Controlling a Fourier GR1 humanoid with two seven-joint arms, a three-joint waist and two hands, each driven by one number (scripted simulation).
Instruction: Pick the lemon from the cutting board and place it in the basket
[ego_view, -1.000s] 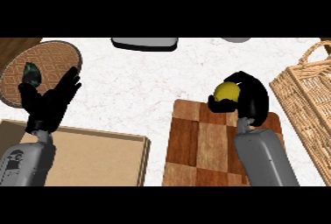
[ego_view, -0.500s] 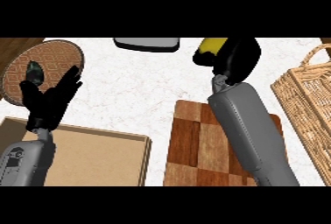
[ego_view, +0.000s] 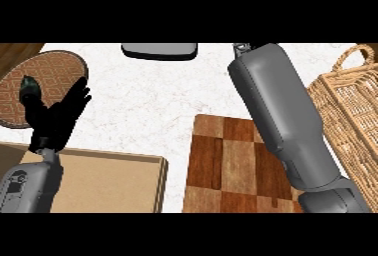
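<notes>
While your right forearm (ego_view: 284, 115) crosses the checkered wooden cutting board (ego_view: 229, 165) toward the view's top edge, its hand and the lemon are out of sight, so you cannot tell the grip. Beside the board, to the right, stands the woven wicker basket (ego_view: 351, 115), nearest that arm. Well to the board's left, your left hand (ego_view: 59, 117) rests, fingers straight, holding nothing.

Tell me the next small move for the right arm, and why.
Probably swing the right arm rightward toward the basket. The cutting board shows no lemon, and the right hand is beyond the view's top edge, so the lemon is likely lifted.
</notes>
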